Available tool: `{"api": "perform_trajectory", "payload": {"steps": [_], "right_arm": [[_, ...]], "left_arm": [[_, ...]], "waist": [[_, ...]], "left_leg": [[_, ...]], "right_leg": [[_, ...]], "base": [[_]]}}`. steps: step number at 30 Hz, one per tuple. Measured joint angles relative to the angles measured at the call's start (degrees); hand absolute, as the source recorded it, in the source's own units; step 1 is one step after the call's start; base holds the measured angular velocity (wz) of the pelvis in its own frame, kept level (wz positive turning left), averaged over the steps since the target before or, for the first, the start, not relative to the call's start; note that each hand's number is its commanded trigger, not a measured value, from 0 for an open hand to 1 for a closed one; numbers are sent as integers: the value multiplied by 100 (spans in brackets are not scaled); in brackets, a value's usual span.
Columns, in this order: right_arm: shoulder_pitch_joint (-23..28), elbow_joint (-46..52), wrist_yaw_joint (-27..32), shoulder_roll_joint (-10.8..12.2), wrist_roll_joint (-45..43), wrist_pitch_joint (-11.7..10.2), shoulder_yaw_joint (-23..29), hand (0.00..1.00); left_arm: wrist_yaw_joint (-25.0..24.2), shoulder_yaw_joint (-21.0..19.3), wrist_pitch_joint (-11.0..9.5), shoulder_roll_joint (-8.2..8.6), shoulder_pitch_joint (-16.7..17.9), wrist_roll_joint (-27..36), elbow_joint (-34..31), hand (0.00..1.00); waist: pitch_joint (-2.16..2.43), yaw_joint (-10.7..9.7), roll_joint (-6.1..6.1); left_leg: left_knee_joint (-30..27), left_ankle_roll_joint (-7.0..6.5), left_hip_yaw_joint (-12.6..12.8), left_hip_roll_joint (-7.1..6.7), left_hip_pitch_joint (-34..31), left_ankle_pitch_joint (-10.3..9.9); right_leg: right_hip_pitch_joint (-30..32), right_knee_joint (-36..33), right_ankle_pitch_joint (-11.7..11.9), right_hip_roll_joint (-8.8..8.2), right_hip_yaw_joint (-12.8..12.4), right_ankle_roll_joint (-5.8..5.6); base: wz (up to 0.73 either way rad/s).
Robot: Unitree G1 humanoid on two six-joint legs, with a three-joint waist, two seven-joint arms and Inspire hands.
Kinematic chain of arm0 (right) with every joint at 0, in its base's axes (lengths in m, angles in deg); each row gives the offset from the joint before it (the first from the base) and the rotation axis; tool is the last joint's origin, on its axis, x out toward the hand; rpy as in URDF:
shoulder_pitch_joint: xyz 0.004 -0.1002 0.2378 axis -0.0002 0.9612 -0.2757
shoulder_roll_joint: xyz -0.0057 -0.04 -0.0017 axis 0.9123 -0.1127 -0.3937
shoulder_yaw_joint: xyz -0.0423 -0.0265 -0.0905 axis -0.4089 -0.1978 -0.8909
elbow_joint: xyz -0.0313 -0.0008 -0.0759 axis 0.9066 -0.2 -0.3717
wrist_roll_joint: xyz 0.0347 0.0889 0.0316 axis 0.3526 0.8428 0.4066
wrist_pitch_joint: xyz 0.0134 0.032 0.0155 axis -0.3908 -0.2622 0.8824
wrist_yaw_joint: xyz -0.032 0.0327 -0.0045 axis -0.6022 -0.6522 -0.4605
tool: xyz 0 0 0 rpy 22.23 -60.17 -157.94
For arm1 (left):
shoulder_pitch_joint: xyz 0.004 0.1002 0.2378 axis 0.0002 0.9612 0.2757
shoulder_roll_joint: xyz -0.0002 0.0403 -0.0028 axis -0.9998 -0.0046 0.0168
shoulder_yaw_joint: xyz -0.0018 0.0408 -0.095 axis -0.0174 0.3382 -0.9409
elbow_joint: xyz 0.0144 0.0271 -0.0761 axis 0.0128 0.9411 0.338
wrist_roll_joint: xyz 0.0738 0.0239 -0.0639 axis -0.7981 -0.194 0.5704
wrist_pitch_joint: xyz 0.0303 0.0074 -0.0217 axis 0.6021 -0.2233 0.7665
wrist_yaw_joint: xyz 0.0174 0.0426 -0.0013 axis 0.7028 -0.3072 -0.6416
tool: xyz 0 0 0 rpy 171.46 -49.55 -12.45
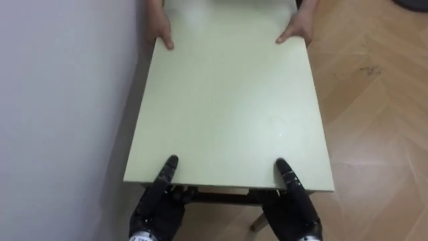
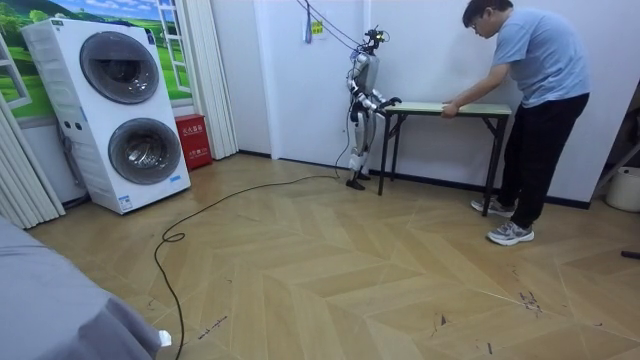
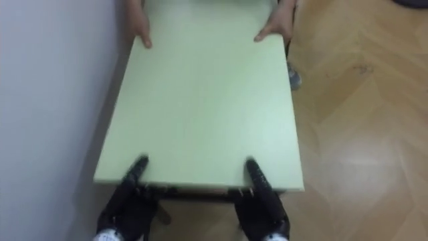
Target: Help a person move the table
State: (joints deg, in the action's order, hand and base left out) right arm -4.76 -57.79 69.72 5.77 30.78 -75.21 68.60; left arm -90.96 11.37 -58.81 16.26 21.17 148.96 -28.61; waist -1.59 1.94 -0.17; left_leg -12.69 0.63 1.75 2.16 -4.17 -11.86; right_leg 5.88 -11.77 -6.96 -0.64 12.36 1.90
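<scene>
The pale green table (image 1: 227,100) stands lengthwise along a white wall (image 1: 60,100) on the wooden floor (image 1: 374,100). The robot stands at its near short end. A person (image 2: 535,80) bends over the far end, with one hand gripping the long edge by the wall and the other hand gripping the open-side long edge. The left hand (image 1: 157,204) pinches the near edge, with its thumb flat on top and the rest tucked beneath the rim. The right hand (image 1: 294,201) clamps the same edge likewise, near the other corner. Stacked washing machines (image 2: 125,110) stand well apart, at the room view's left.
</scene>
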Motion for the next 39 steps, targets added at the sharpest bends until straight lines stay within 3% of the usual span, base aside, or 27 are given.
{"api": "perform_trajectory", "payload": {"steps": [5, 19, 20, 21, 22, 23, 27, 29, 32, 39], "right_arm": [[-12, -135, 1, 6, 19, 44, 4, 100], [-19, -159, 2, 6, -1, 74, 57, 100], [-20, -163, 3, 6, -9, 74, 60, 77], [-20, -164, 3, 7, -10, 74, 60, 0], [-20, -170, 3, 9, -16, 74, 61, 0], [-22, -177, 3, 9, -28, 74, 66, 0], [-22, -180, -25, -38, -155, 74, 65, 0], [-23, -180, -85, -127, -306, 87, 61, 0], [-94, -183, -275, -188, -495, 103, 70, 0], [-104, -250, -345, -244, -786, 107, 172, 0]], "left_arm": [[0, 14, 0, 6, -6, 0, 131, 100], [-81, 18, 1, 25, -66, 2, 269, 100], [-84, 19, 1, 26, -65, 2, 270, 76], [-84, 19, 2, 26, -65, 1, 271, 38], [-84, 18, 1, 26, -64, 1, 278, 4], [-84, 20, 1, 26, -63, 1, 280, 0], [-135, 13, 0, 7, -64, -22, 303, 0], [-356, 22, -9, -156, -73, -473, 296, 0], [-443, 19, -20, -244, -123, -956, 296, 0], [-587, 9, -179, -258, -144, -1450, 409, 0]], "waist": [[-3, 5, 0], [0, 27, -7], [0, 32, -7], [0, 33, -7], [0, 31, -8], [0, 29, -7], [0, 46, -7], [4, 41, -15], [22, 30, -43], [42, 116, -64]], "left_leg": [[101, -7, 146, -15, 188, 3], [100, -9, 166, -52, 241, 3], [100, -9, 173, -52, 244, 3], [101, -9, 178, -52, 247, 3], [103, -9, 197, -52, 257, 3], [105, -9, 209, -52, 264, 3], [108, -10, 231, -57, 278, 2], [107, -10, 253, -58, 282, 2], [103, -46, 273, -65, 302, -6], [127, -90, 273, -85, 396, 2]], "right_leg": [[-167, 13, -19, -3, 35, -29], [-189, 11, -35, -7, 39, -40], [-189, 11, -35, -8, 38, -40], [-190, 10, -35, -8, 38, -40], [-196, 9, -35, -10, 36, -40], [-203, 9, -35, -12, 36, -40], [-208, 7, -35, -18, 30, -40], [-219, 4, -35, -22, 25, -40], [-257, 5, -44, -28, 25, -35], [-359, 4, -96, -46, 23, -12]], "base": [[-1], [0], [0], [-3], [-4], [-3], [-3], [0], [1], [1]]}}
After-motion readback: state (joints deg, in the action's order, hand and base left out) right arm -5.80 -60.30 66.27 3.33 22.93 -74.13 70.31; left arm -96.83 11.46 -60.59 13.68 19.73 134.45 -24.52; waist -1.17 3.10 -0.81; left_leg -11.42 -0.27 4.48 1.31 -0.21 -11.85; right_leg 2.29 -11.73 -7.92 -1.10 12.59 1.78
